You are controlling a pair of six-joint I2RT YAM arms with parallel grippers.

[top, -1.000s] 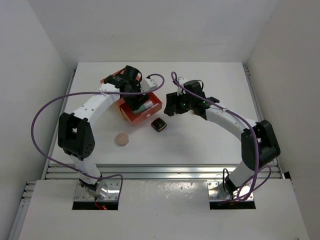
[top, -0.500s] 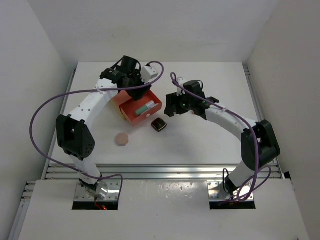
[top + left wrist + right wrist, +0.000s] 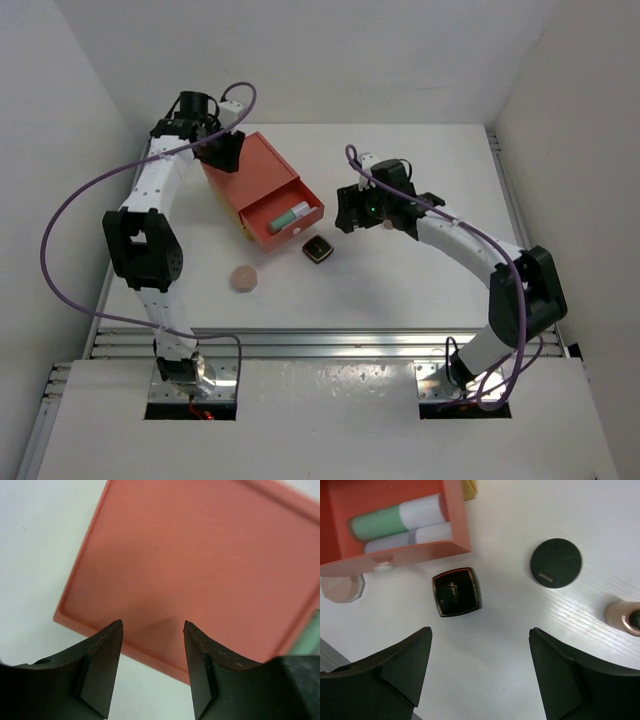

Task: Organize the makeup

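**Q:** How are the two arms posed?

**A:** The left arm stretches far back and to the left. The left gripper (image 3: 153, 626) hangs over the back corner of the orange-red drawer box (image 3: 250, 175). Its dark fingers stand a moderate gap apart with nothing between them, and only the box's flat top shows below. The right arm bends in from the right. The right gripper (image 3: 480, 630) hovers above the table, its jaws spread wide and empty.

**Q:** Where is the makeup?

**A:** The box's drawer (image 3: 395, 562) is pulled open toward the front. Inside it, a white cylindrical bottle (image 3: 415, 536) and a green-and-white tube (image 3: 390, 520) lie side by side. The black square compact (image 3: 457, 591), with its gold mark, sits just in front of the drawer. The pink round disc (image 3: 243, 277) lies near it, to the front left. Under the right gripper, the black round compact (image 3: 556, 563) lies flat. The tan dark-capped bottle (image 3: 624, 617) is near it at the picture's edge, and I cannot tell whether it stands or lies.

**Q:** What surrounds everything?

**A:** A white table (image 3: 400, 290), plain white walls (image 3: 300, 60) on three sides, and a metal rail (image 3: 330, 343) along the near edge. A purple cable (image 3: 70, 230) loops from each arm.
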